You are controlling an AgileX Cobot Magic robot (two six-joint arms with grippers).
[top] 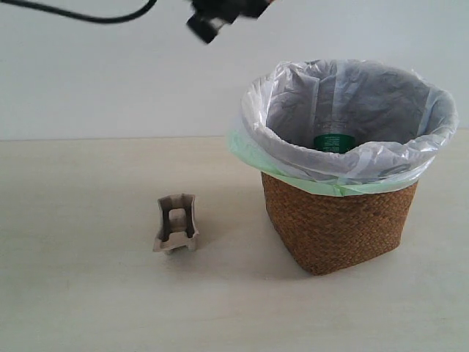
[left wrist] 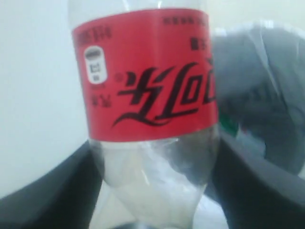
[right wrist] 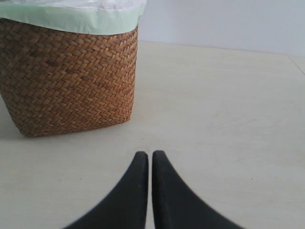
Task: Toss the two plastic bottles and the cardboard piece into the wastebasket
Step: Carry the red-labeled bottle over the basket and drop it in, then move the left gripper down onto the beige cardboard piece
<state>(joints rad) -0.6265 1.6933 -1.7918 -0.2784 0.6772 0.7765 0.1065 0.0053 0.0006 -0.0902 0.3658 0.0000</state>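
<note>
My left gripper [left wrist: 155,191] is shut on the slim clear bottle with the red label [left wrist: 145,71]; its dark fingers [left wrist: 47,191] press both sides of the bottle's clear part. In the exterior view only a dark piece of the left arm [top: 220,16] shows at the top edge, up and left of the wastebasket [top: 333,220]. The larger bottle's green label [top: 334,141] lies inside the bag. The grey-beige cardboard piece [top: 176,222] stands on the table left of the basket. My right gripper [right wrist: 150,155] is shut and empty, low over the table beside the wicker wastebasket [right wrist: 71,81].
The white and pale-green bag [top: 344,165] folds over the basket rim, and its blurred lining [left wrist: 267,95] shows behind the held bottle. A black cable [top: 88,15] hangs across the top left. Pale tabletop [top: 88,293] spreads around the cardboard.
</note>
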